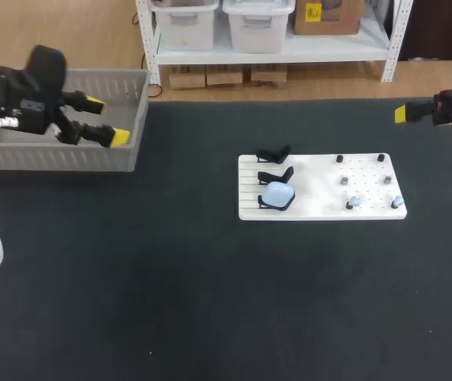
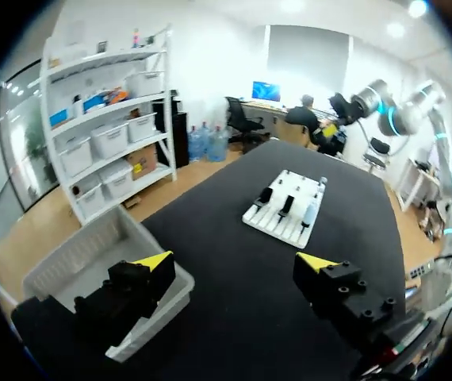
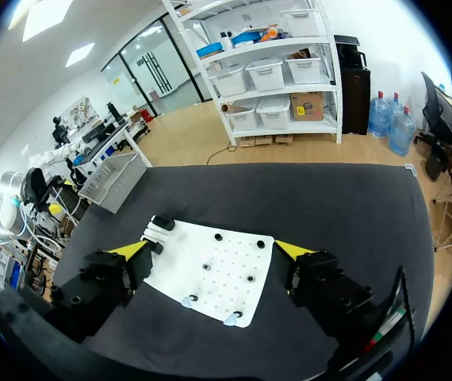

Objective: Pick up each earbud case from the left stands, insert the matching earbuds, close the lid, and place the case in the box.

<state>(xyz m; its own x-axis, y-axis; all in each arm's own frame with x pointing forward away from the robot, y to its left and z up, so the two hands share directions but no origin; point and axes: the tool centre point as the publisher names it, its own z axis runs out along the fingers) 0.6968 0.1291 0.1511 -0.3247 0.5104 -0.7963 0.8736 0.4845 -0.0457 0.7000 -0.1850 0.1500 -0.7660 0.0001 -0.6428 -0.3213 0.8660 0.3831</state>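
Observation:
A white board (image 1: 321, 186) lies right of the table's middle. On its left side are black stands, two of them bare (image 1: 273, 153), and the nearest carries a pale blue earbud case (image 1: 277, 194). Two pale blue earbuds (image 1: 354, 202) rest on the board's right front among dark pegs (image 1: 344, 181). My left gripper (image 1: 103, 119) is open over the grey box (image 1: 67, 155), nothing between its fingers. My right gripper (image 1: 404, 113) stands open at the far right, well behind the board. The right wrist view has the board (image 3: 210, 274) and the earbuds (image 3: 188, 302) under its gripper (image 3: 210, 250).
The grey box (image 2: 91, 254) sits at the table's back left corner, under my left gripper (image 2: 234, 262). The board (image 2: 285, 208) lies well to the right of it across bare black tabletop. From the right wrist, the box (image 3: 115, 178) is far beyond the board.

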